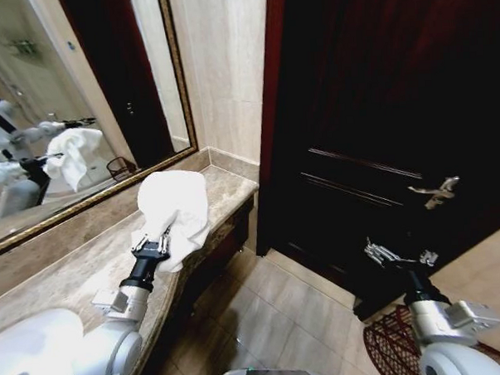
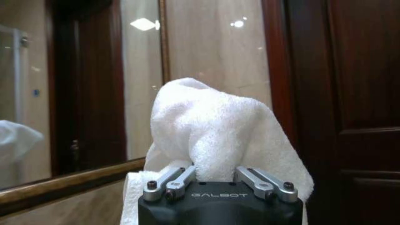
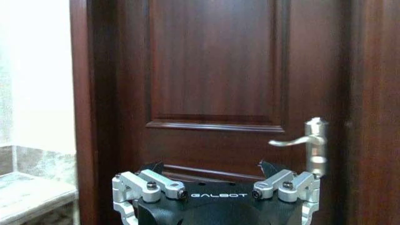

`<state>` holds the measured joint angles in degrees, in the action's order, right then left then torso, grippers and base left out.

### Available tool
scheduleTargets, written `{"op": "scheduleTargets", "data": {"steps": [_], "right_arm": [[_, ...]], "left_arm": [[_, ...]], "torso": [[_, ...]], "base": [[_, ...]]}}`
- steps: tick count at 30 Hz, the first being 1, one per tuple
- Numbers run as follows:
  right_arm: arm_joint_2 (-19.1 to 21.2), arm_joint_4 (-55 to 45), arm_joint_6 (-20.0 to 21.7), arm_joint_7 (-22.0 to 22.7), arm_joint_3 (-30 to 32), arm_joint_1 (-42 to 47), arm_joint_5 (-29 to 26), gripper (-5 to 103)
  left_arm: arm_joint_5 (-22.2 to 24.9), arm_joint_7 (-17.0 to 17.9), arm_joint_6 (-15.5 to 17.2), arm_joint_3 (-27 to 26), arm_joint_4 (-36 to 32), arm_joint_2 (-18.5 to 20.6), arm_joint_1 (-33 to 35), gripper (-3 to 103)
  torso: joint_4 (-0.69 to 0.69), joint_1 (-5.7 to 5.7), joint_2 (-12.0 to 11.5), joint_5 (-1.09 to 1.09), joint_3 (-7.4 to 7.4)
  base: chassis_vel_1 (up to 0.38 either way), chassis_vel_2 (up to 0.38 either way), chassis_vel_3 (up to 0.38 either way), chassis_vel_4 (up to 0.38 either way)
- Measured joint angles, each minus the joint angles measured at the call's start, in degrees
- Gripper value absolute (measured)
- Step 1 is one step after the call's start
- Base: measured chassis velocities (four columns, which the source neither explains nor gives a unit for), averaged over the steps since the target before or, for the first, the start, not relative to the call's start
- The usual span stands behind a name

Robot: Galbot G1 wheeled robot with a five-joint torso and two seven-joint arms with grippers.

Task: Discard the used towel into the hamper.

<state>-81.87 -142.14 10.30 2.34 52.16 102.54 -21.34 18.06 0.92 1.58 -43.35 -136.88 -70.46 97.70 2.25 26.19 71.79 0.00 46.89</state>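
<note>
Towel gripped in my left tool, lifted above the worktop at 10 o'clock | right tool wide, empty, facing the door | hamper on the floor at 4 o'clock | pickup done; carry and drop remain

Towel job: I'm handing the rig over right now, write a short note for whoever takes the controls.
Left gripper: shut on the white towel, held up over the marble counter in front of the mirror.
Right gripper: open, holding nothing, hanging in front of the dark wooden door near its lever handle.
Hamper: on the tiled floor by the door, at the robot's right, partly hidden behind the right arm.
Done: towel gripped and off the counter.
Left: carry the towel across to the hamper and release it inside.
</note>
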Motion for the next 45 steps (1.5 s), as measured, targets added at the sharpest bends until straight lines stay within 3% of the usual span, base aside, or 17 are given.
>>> {"op": "scheduleTargets", "data": {"steps": [45], "right_arm": [[0.7, -0.42, 0.09, 0.04, 1.05, 0.31, -1.27, 100]], "left_arm": [[-0.07, 0.16, 0.01, -0.45, 0.37, -0.16, -0.47, 14]], "torso": [[-0.01, 0.0, 0.0, 0.0, 0.0]], "base": [[-0.116, -0.127, -0.131, -0.111]]}}
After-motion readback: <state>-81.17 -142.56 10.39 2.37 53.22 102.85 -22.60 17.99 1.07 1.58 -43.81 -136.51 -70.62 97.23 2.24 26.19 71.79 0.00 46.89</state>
